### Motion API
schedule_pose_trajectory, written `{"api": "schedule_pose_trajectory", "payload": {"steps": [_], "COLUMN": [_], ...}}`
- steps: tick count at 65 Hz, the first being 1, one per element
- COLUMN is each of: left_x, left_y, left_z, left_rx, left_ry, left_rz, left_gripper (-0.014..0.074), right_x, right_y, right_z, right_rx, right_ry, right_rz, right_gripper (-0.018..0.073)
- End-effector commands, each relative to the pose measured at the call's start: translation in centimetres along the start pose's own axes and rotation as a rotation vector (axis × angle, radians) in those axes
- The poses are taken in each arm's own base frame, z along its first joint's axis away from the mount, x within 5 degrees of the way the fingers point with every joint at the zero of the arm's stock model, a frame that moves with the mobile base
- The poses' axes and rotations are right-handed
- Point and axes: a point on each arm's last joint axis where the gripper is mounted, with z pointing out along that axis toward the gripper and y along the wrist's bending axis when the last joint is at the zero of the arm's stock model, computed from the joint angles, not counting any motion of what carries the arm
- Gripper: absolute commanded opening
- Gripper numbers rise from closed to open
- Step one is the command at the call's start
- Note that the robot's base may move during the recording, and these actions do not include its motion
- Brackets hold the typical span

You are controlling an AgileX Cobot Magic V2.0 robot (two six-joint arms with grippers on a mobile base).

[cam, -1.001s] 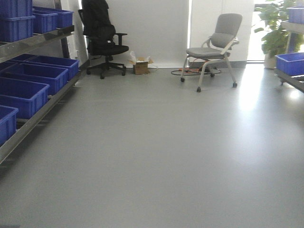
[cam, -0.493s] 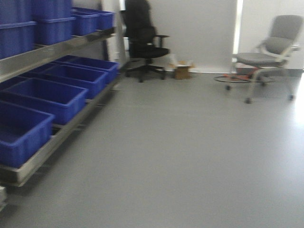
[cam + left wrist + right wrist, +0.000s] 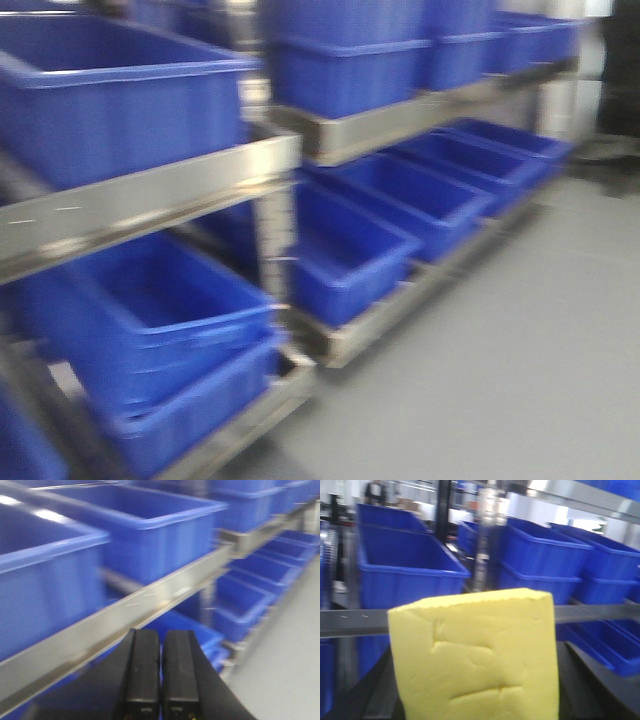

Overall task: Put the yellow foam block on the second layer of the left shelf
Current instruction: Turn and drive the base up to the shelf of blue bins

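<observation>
Blue bins (image 3: 120,100) swung close since earlier — right pincer (image 3: 480,697) grips yellow foam block (image 3: 475,650), creased, matte; left pincer (image 3: 161,680) closed, empty.

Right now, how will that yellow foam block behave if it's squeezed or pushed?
Probably soft and squashy: the yellow foam block shows dents and creases on its face. Flat faces suggest it would slide, not roll.

Fingers (image 3: 142,670) of the left hand (image 3: 161,680) pressed together — right hand (image 3: 480,692) clamps the yellow foam block (image 3: 475,650).
</observation>
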Motion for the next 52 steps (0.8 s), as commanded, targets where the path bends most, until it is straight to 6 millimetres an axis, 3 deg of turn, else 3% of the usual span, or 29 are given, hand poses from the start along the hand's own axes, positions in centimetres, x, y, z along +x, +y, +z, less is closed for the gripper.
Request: {"api": "schedule_pose_trajectory", "payload": {"steps": [1,52], "left_x": [0.03,0.03], "left_y": [-0.22,-0.22], "left_z": [0.01,0.01], "left_rx": [0.025,0.025], "left_ry": [-0.072,-0.072], "left_rz": [-0.007,-0.007], "left_gripper": [0.0136,0.0136], "right_x": [-1.59,-1.59], "right_y": [-0.33,-0.33], "right_z": [-0.19,-0.19], "right_rx": [0.032,0.032], "right_ry": [-0.106,-0.106], "right_rz": [0.003,0.003], "right_gripper": [0.027,0.027]}}
